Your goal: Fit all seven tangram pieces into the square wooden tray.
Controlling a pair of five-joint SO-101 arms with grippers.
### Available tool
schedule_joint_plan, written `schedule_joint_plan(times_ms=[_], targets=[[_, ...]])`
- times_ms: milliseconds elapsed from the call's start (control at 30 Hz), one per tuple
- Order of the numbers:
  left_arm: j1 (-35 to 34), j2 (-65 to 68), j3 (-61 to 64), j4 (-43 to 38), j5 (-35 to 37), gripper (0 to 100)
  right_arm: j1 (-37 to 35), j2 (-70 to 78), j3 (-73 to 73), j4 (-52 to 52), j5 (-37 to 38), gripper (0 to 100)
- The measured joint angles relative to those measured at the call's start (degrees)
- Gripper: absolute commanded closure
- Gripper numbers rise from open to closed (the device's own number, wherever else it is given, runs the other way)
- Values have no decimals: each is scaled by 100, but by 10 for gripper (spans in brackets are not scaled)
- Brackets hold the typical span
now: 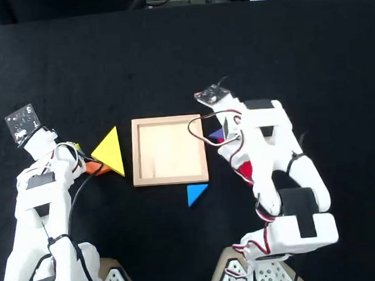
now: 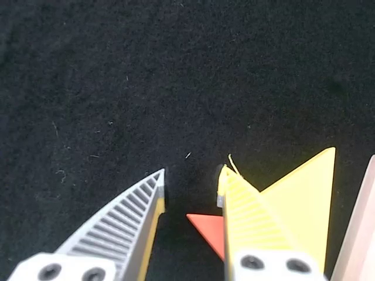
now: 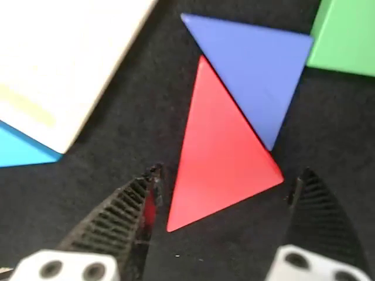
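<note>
Right wrist view: right claw [image 3: 228, 175] spread open, straddling the red triangle [image 3: 222, 158], which lies flat on the desk [image 3: 146, 117]. Purple-blue triangle [image 3: 258, 70] touches it just past the tips, green piece [image 3: 345, 35] beyond that. Tray [image 3: 64, 58] corner and light-blue triangle [image 3: 17, 149] sit off one finger's side. Left claw [image 2: 192, 175] partly closed, grasping nothing. Orange piece [image 2: 208, 228] between its fingers, yellow triangle [image 2: 304, 199] just beside.

High view: fixed, well above the table [image 1: 169, 52], looking down, far enough to take in both arms and the whole wooden tray [image 1: 135, 153].
Left wrist view: near the surface, facing down; shares the yellow triangle [image 2: 304, 199] with the high view.
Right wrist view: likewise near, facing down; shares the red triangle [image 3: 220, 158] and a tray corner.
</note>
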Motion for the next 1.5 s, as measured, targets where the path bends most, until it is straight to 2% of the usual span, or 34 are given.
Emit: schedule_joint_plan(times_ms=[667, 833, 1500], targets=[[0, 0, 0, 0, 0, 845, -35, 97, 9, -62, 44, 662], [0, 0, 0, 0, 0, 845, -44, 642, 0, -360, 44, 664], [0, 0, 0, 0, 0, 845, 88, 844, -193, -229, 53, 662]])
